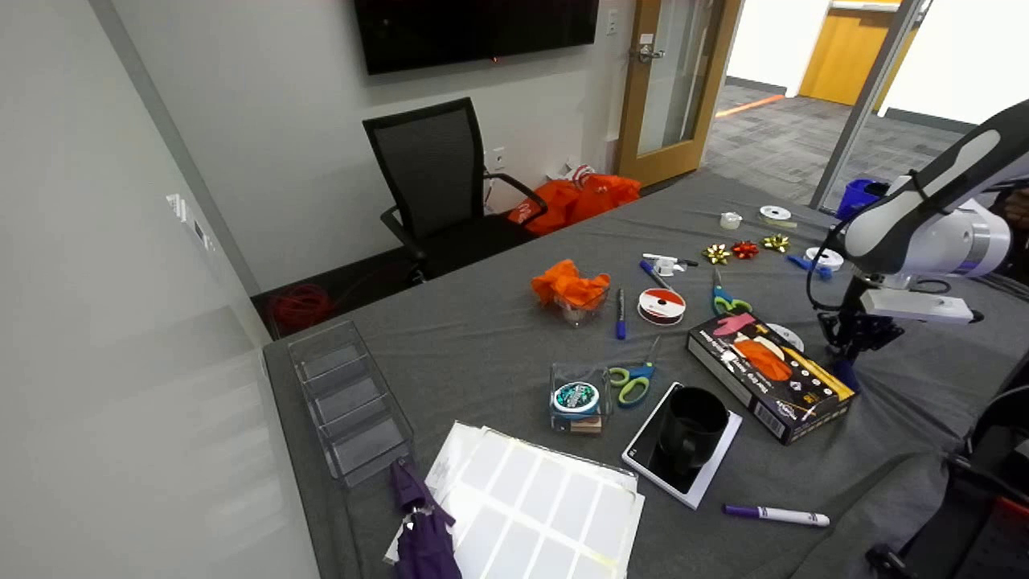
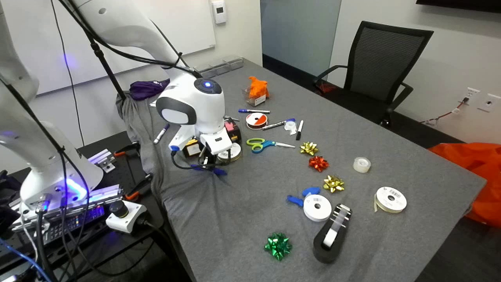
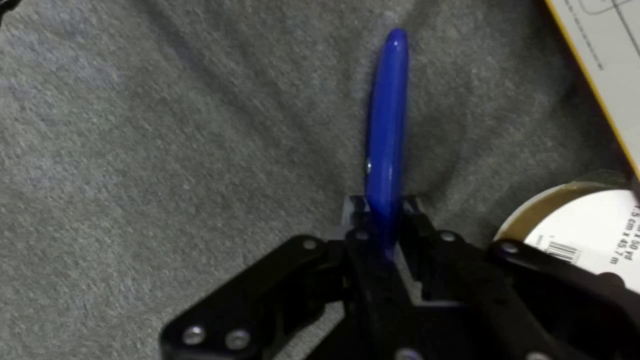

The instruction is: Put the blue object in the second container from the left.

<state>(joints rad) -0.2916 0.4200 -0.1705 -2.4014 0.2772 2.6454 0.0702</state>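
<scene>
The blue object is a slim, glossy dark-blue item. In the wrist view it stands between my gripper's fingertips, which press on both its sides near its middle; its far end sticks out. It also shows below my gripper in an exterior view, as the blue object, and as the blue object close to the cloth; whether it touches the cloth I cannot tell. A small round dish-like item with a teal top and pale rim sits inside a clear box; the arm hides it elsewhere.
A black glove box lies close beside my gripper, with a white ribbon spool partly under its edge. A clear compartment tray, an orange-filled clear box, scissors and a black mug stand farther off.
</scene>
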